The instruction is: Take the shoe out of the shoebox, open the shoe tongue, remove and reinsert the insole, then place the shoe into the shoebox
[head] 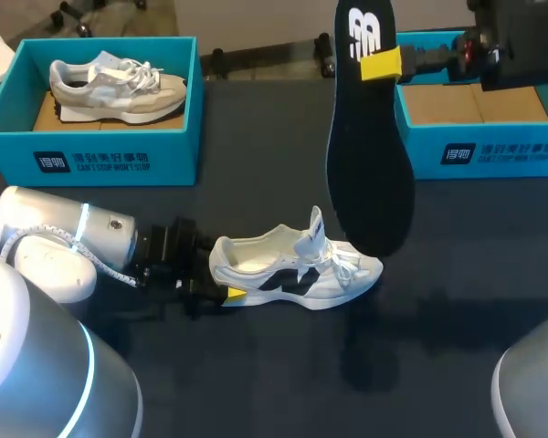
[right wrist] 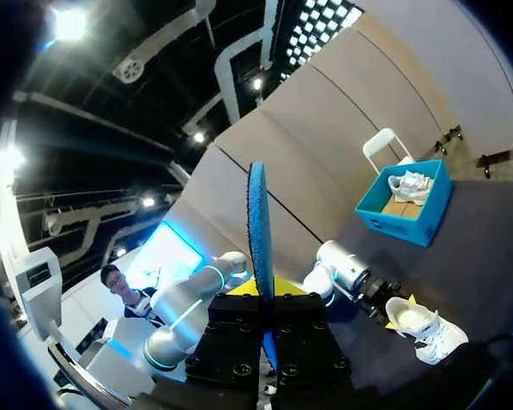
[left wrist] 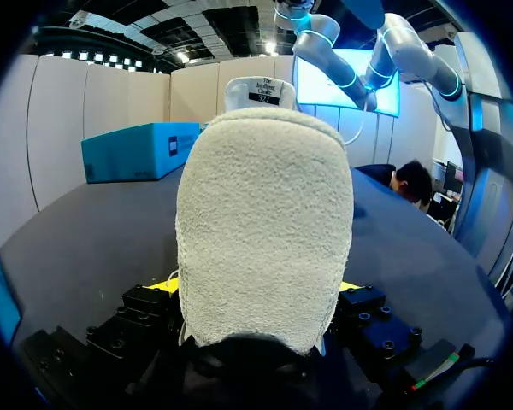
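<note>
black insole (head: pixel 370 155), white logo, pinched by right end effector (head: pixel 381 64); left end effector (head: pixel 223 281) clamps heel of white shoe (head: pixel 297 272)

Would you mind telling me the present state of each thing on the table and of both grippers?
white shoe: upright on the table, tongue raised, insole out.
insole: held up in the air, hanging vertically.
left gripper: shut on the white shoe's heel.
right gripper: shut on the insole's upper end.
left shoebox: open, beige shoe inside.
right shoebox: open, no shoe visible inside.
</note>
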Controlling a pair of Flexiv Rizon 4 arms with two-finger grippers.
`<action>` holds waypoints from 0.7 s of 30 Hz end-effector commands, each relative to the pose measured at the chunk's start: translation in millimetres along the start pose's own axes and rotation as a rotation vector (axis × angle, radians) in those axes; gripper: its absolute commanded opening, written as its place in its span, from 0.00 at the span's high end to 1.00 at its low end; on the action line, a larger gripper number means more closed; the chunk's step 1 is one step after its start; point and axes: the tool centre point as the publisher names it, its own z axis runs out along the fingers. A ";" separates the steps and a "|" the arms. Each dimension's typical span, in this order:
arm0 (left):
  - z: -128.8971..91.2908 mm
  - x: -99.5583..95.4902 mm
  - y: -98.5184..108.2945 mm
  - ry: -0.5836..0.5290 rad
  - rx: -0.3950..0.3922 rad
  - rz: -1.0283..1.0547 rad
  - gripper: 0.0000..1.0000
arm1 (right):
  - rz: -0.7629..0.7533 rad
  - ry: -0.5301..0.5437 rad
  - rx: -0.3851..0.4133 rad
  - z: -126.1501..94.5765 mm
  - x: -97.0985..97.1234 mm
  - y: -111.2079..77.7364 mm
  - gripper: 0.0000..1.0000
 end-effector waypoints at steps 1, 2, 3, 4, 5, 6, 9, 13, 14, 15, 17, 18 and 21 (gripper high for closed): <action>1.8 -3.0 4.5 0.000 -0.002 0.000 0.98 | 0.002 -0.003 0.002 1.8 -0.4 0.6 1.00; 0.4 -2.7 4.7 0.001 -0.005 0.002 0.84 | 0.002 -0.003 0.002 1.8 -0.4 0.6 1.00; -1.0 -2.2 4.4 0.002 -0.010 0.005 0.64 | 0.002 -0.003 0.002 1.8 -0.4 0.6 1.00; -2.9 -2.2 4.5 -0.001 -0.017 0.005 0.11 | 0.002 -0.003 0.002 1.8 -0.4 0.6 1.00; -4.9 -2.8 4.9 0.000 -0.017 0.005 0.00 | 0.002 -0.003 0.002 1.8 -0.4 0.6 1.00; -7.0 -3.3 4.9 0.000 -0.020 0.009 0.00 | 0.002 -0.003 0.002 1.8 -0.4 0.6 1.00; -13.1 -5.4 4.9 -0.020 -0.038 0.015 0.00 | 0.002 -0.003 0.002 1.8 -0.4 0.6 1.00; -21.5 -7.3 3.7 -0.026 -0.072 0.024 0.00 | 0.002 -0.003 0.002 1.8 -0.4 0.6 1.00; -24.0 -7.7 2.8 -0.027 -0.075 0.029 0.00 | 0.002 -0.003 0.002 1.8 -0.4 0.6 1.00; -26.3 -8.1 1.9 -0.027 -0.086 0.034 0.00 | 0.002 -0.003 0.002 1.8 -0.4 0.6 1.00; -30.0 -8.5 -0.3 -0.022 -0.108 0.044 0.00 | 0.002 -0.003 0.002 1.8 -0.4 0.6 1.00; -31.4 -8.4 -1.2 -0.017 -0.123 0.052 0.00 | 0.002 -0.003 0.002 1.8 -0.4 0.6 1.00; -35.0 -7.3 -3.7 -0.004 -0.166 0.060 0.00 | 0.002 -0.003 0.002 1.8 -0.4 0.6 1.00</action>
